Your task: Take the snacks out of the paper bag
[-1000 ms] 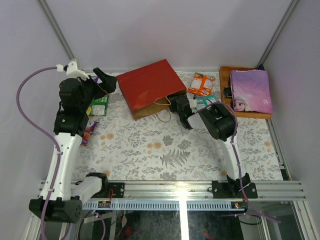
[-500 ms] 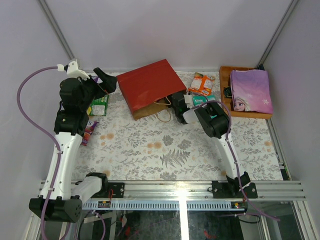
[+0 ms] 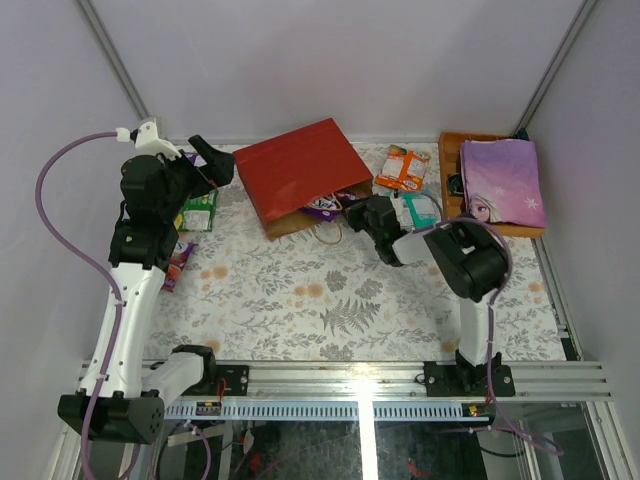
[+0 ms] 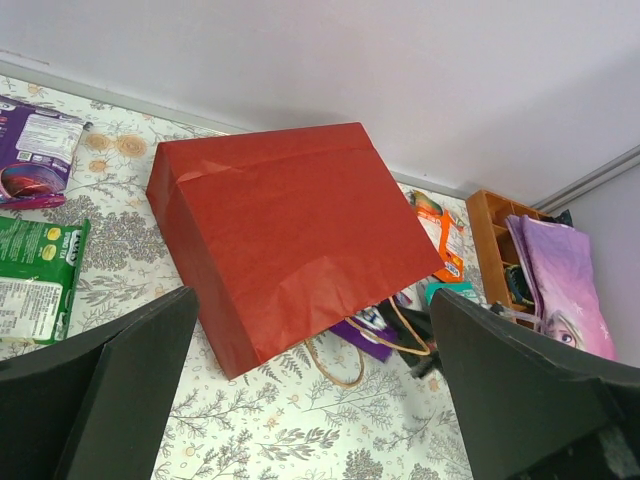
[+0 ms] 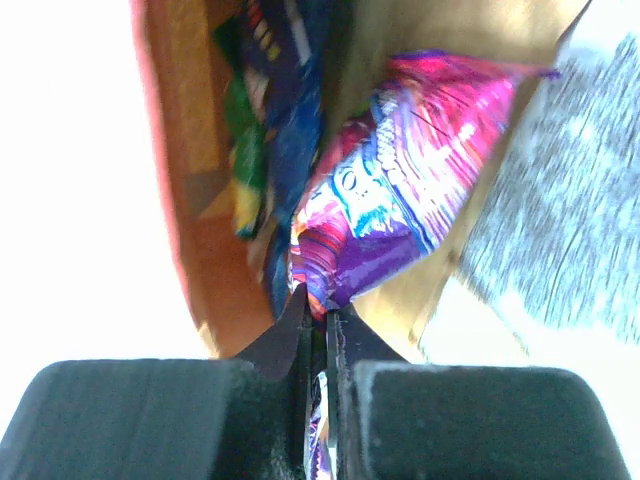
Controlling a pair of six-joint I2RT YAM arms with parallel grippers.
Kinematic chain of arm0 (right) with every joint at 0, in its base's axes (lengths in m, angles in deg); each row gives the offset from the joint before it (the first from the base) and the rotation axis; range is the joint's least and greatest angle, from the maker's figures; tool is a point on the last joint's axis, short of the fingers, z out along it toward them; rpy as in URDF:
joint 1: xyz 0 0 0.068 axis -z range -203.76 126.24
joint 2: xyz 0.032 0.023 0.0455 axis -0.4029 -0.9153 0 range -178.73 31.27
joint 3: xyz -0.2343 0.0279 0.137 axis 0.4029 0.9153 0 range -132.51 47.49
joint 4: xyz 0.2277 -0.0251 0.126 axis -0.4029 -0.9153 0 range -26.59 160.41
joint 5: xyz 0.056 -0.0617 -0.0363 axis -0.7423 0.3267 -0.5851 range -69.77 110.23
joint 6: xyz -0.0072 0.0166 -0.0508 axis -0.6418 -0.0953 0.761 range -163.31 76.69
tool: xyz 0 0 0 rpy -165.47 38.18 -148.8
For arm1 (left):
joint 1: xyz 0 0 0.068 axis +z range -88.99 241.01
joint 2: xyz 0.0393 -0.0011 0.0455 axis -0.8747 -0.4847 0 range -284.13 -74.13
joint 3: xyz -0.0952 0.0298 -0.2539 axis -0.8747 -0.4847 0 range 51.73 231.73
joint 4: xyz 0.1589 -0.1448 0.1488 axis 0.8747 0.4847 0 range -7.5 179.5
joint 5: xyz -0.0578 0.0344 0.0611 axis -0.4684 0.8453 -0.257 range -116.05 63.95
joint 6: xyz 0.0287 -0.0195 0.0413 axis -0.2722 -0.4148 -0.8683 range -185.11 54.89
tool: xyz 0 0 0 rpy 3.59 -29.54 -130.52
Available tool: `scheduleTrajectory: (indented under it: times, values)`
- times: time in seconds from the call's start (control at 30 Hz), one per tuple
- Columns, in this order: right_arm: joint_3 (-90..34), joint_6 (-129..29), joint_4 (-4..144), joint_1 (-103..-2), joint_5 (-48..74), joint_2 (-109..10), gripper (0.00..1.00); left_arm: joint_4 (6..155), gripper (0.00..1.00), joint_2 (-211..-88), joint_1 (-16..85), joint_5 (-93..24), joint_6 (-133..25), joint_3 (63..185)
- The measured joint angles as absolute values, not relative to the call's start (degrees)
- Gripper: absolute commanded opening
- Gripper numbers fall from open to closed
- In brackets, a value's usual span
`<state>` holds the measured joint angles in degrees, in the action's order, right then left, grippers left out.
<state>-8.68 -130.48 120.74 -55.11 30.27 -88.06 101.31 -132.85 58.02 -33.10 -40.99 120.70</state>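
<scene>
The red paper bag (image 3: 300, 175) lies on its side, its mouth and cord handles facing the front right. At that mouth my right gripper (image 3: 350, 211) is shut on the edge of a purple and pink snack packet (image 3: 322, 207), which sticks partly out. In the right wrist view the pinched packet (image 5: 400, 210) sits just past my fingertips (image 5: 320, 315), with blue (image 5: 290, 120) and green (image 5: 245, 170) packets deeper in the brown interior. My left gripper (image 3: 205, 160) hangs open above the bag's left end, holding nothing. Its view shows the bag (image 4: 290, 230) and the purple packet (image 4: 368, 330).
An orange packet (image 3: 403, 168) and a teal packet (image 3: 418, 207) lie right of the bag. A green packet (image 3: 198, 212) and a purple one (image 3: 178, 258) lie at the left. The wooden tray (image 3: 455, 150) with the princess item (image 3: 502, 182) stands at the back right.
My right gripper reached into the bag's mouth, shut on the purple packet and drew back to the right, bringing it partly out. The left arm has not moved.
</scene>
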Motion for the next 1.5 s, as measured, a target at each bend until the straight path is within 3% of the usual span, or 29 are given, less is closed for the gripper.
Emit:
scheduleTrajectory:
  times: [0.23,0.4,0.43,0.5,0.53,0.57,0.8,1.07,1.13,1.3,1.5]
  values:
    - [5.7,-125.4,109.9,-56.1,21.5,-63.6,0.0,101.3,1.0,-133.0,58.0,-32.5,-41.4,120.7]
    - [16.6,-116.7,92.6,-58.6,21.0,-41.5,0.02,101.4,1.0,-133.3,57.9,-32.5,-41.4,120.7]
    - [18.3,-115.4,89.0,-58.7,21.4,-37.6,0.19,101.4,1.0,-133.4,57.9,-32.5,-41.4,120.7]
    - [21.9,-113.1,81.6,-58.7,23.0,-29.9,0.78,101.4,1.0,-133.5,57.9,-32.5,-41.4,120.7]
    - [24.3,-111.9,77.6,-58.7,24.2,-25.2,0.95,101.4,1.0,-133.6,57.8,-32.5,-41.4,120.7]
    - [26.1,-111.4,74.7,-58.6,25.0,-21.7,1.0,101.4,1.0,-133.7,57.8,-32.5,-41.4,120.7]
    - [28.4,-107.7,53.4,-58.6,32.1,-8.5,0.99,101.4,1.0,-135.5,57.8,-32.7,-41.4,120.7]
    - [12.8,-99.2,46.9,-58.6,44.5,-18.2,0.96,101.5,1.0,-136.6,57.8,-33.8,-41.4,120.7]
    - [10.3,-97.3,47.6,-58.6,45.0,-23.4,0.87,101.5,1.0,-136.4,57.8,-33.8,-41.4,120.7]
    - [11.8,-94.8,50.9,-58.6,42.6,-33.2,0.53,101.5,1.0,-136.3,57.8,-33.8,-41.4,120.7]
    - [18.6,-97.6,59.1,-58.6,35.5,-35.7,0.4,101.5,1.0,-136.4,57.8,-33.8,-41.4,120.7]
